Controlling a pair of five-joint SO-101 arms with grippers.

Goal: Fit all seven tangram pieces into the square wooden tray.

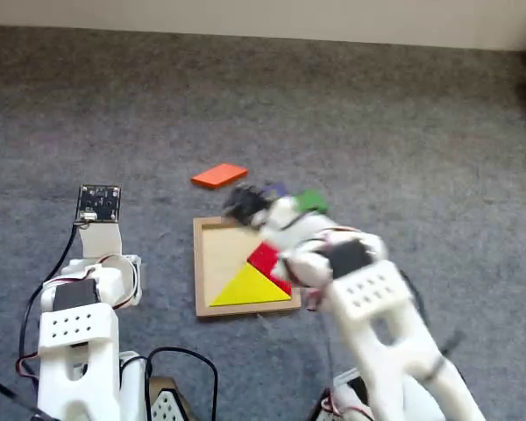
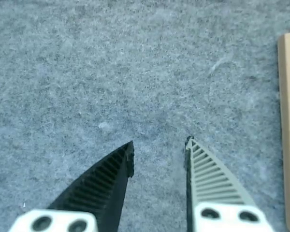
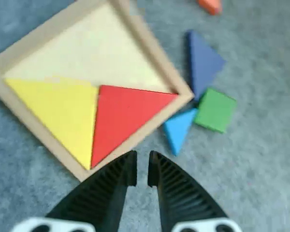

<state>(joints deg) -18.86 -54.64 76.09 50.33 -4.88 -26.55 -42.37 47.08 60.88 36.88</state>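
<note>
Right gripper (image 3: 142, 166): fingers nearly together, empty. Tray (image 3: 150, 42) corner just ahead of tips, red triangle (image 3: 123, 116) nearest, yellow triangle (image 3: 63, 108) beside it. Left gripper (image 2: 159, 144): parted, empty, tray off to its side.

Floor or table covering: a grey, short-piled, felt-like carpet surface (image 1: 403, 123) lies flat across nearly the whole high view and is mottled in tone. Far edge: a pale cream band of wall or skirting (image 1: 245, 16) meets the grey surface in a straight line; which of the two it is cannot be told. Lighting: soft and even, with faint shadows. A small pale fleck of lint (image 2: 104, 126) lies on the pile.
</note>
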